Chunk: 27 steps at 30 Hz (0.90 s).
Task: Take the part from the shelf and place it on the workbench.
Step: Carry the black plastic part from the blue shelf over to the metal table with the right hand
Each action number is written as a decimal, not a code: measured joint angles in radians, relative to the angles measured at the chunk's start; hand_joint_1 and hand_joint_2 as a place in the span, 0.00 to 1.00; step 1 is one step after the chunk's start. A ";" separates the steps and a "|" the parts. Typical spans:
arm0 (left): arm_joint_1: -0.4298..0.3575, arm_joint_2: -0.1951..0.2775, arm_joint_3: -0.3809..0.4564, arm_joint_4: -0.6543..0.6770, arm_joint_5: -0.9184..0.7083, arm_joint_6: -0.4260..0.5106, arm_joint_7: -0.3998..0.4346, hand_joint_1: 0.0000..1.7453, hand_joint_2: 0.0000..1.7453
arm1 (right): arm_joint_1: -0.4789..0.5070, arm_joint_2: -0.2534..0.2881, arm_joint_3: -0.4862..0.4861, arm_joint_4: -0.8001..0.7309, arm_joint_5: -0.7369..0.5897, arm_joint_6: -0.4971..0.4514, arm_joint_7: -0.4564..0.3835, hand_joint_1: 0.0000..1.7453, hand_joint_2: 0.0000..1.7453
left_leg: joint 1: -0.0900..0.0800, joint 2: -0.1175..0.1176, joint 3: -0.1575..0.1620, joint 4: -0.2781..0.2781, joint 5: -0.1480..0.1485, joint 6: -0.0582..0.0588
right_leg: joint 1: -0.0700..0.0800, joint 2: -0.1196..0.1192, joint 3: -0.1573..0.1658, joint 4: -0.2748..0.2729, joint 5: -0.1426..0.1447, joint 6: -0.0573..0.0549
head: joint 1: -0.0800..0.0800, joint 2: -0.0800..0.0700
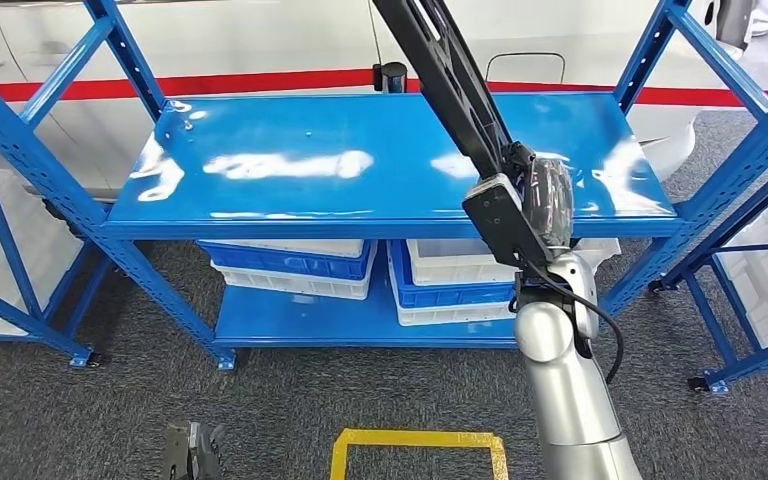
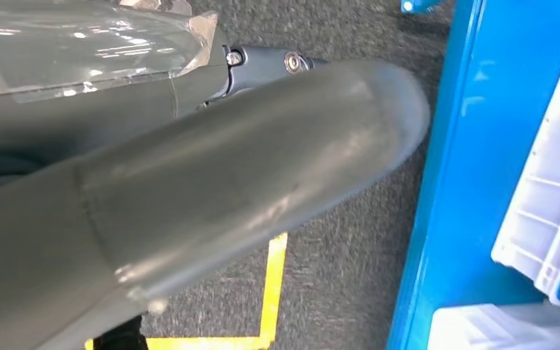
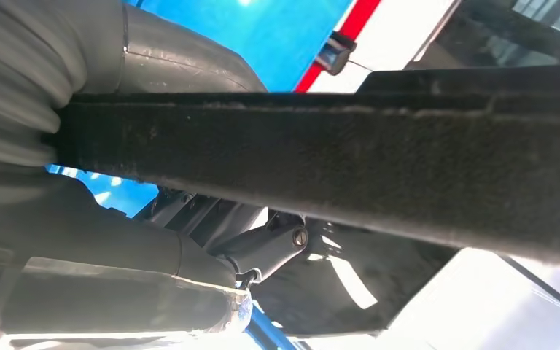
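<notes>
right hand (image 1: 545, 205) grips the long black part (image 1: 450, 75), raised over the blue shelf (image 1: 290, 200) at three o'clock; left hand (image 1: 192, 452) low, grip unclear.

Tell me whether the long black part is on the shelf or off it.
Off it. The right hand holds the long black part lifted above the top shelf board, slanting upward; the right wrist view shows fingers wrapped round it.
</notes>
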 joint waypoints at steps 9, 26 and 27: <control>-0.006 -0.008 -0.022 0.000 -0.013 -0.002 -0.004 0.00 0.00 | -0.006 -0.001 -0.026 0.000 -0.019 0.010 -0.013 1.00 1.00 | 0.009 0.012 -0.110 0.000 0.096 0.008 | -0.005 0.003 -0.042 0.264 -0.139 0.033 | 0.010 0.000; -0.036 -0.018 -0.082 -0.003 -0.049 0.024 0.037 0.00 0.00 | 0.030 0.003 -0.094 -0.024 0.002 0.010 -0.025 1.00 1.00 | 0.021 0.001 -0.080 0.169 -0.006 -0.036 | -0.007 0.005 -0.006 0.013 -0.022 -0.017 | 0.002 0.000; -0.040 -0.018 -0.085 -0.005 -0.050 0.024 0.038 0.00 0.00 | 0.031 0.003 -0.099 -0.029 0.002 0.009 -0.026 1.00 1.00 | 0.019 0.000 -0.033 0.098 -0.011 -0.030 | -0.007 0.005 -0.012 0.014 -0.014 -0.012 | 0.003 0.000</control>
